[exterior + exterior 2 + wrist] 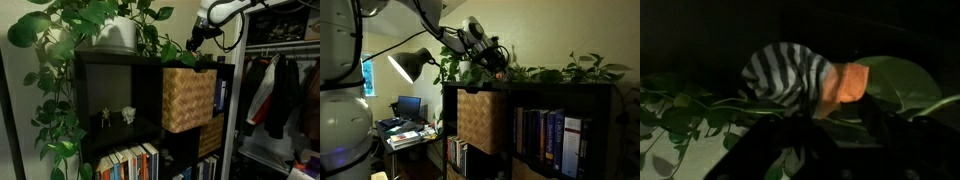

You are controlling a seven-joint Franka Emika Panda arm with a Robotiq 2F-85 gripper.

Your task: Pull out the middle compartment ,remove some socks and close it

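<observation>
The middle compartment, a tan woven wicker basket (188, 98), sticks partly out of its cell in the black shelf unit; it shows in both exterior views (478, 120). My gripper (194, 42) is above the shelf top among the plant leaves (498, 58). In the wrist view the socks (790, 72) are a black-and-white striped bundle with an orange end. They taper down between my dark fingers (790, 118), which are partly open. The fingertips are in deep shadow.
A potted trailing plant (117, 35) covers the shelf top, its leaves around my gripper. A smaller, darker basket (210, 137) sits below. Books (545, 135) fill other cells. Small figurines (117, 116) stand in one cell. Clothes (280, 95) hang beside the shelf. A desk lamp (410, 65) stands nearby.
</observation>
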